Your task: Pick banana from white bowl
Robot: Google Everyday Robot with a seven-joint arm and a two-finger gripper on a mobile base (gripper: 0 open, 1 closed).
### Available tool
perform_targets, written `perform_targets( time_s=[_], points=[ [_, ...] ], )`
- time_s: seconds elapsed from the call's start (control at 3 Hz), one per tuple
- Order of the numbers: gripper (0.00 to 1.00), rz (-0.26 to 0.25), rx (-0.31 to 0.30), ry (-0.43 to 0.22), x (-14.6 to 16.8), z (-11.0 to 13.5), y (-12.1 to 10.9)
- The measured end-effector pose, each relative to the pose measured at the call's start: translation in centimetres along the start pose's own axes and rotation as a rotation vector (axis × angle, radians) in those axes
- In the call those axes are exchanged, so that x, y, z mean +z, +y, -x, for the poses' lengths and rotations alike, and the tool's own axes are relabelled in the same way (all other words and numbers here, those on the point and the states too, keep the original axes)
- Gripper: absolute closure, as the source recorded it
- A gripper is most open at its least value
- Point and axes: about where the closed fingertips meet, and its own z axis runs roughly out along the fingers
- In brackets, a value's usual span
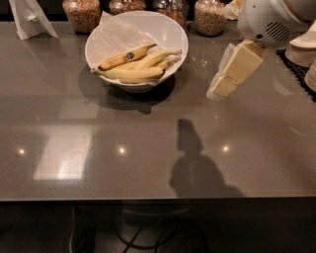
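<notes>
The white bowl (170,30) stands at the back of the grey table, lined with white paper. Several bananas lie in it. A plain yellow banana (132,73) lies along the front, with others behind it. A banana with a blue oval sticker (124,57) lies on top at the back left. My gripper (219,88), with cream-coloured fingers, hangs above the table to the right of the bowl, tips pointing down and left. It holds nothing.
Glass jars of grains (83,14) line the back edge. A white paper holder (28,19) stands at the back left. Stacked pale plates (303,49) sit at the right edge. The table's front edge (148,198) runs across the lower part.
</notes>
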Motion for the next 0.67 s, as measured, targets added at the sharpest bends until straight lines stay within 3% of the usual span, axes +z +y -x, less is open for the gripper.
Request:
perform_targets(
  time_s=[0.33,0.67],
  points=[
    [0.00,0.034,-0.023,-0.065,3.20,4.29,-1.18],
    [0.00,0.033,-0.023,-0.065,3.21,4.29,-1.18]
  ],
)
